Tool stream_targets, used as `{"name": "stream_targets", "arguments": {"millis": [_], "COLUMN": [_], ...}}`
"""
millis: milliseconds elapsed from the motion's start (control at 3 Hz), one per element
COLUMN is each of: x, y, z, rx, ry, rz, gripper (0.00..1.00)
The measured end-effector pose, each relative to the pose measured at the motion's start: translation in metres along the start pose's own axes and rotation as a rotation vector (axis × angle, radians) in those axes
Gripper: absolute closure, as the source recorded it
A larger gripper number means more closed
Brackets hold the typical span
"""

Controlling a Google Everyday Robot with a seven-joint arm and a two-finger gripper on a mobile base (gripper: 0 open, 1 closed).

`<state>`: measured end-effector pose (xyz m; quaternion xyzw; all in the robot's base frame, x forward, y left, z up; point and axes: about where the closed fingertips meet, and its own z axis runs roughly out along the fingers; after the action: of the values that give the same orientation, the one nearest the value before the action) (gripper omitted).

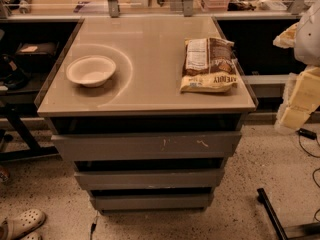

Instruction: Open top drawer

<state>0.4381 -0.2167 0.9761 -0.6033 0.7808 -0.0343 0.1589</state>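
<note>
Single camera view, looking down at the front of a grey table (150, 91) with three drawers stacked beneath its top.

Top drawer (125, 146): centre of frame, directly under the table's front edge, with a dark band between the edge and the drawer front. Front is flat grey, no handle, small whitish scratches right of centre. No interior visible. It looks the widest of the three. Middle drawer (149, 178) and bottom drawer (151, 201) sit below it, each looking narrower, fronts unmarked.

Pincer (296, 106): right edge of frame, cream-coloured blocky parts below a white arm section (310, 34). It is off to the right of the table and above the floor, well apart from the top drawer front and touching nothing that shows. Cannot tell whether it is open or closed. Nothing seen in its hold.

On the table: white bowl (91, 70) upright, left side; snack bag (209, 64) lying flat, right side, near the right edge. The two are well apart.

Floor: speckled; pale sandal (22, 223) lower left, dark cable (309, 144) at right, dark metal bar (272, 214) lower right
</note>
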Motion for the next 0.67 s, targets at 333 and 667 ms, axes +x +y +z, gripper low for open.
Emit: {"name": "stream_targets", "arguments": {"millis": [333, 667], "x": [0.0, 0.0], "y": [0.0, 0.017], "z": [0.0, 0.014], "rx": [0.0, -0.032], "ry": [0.0, -0.022], "rz": [0.0, 0.031], "gripper": [0.0, 0.0]}}
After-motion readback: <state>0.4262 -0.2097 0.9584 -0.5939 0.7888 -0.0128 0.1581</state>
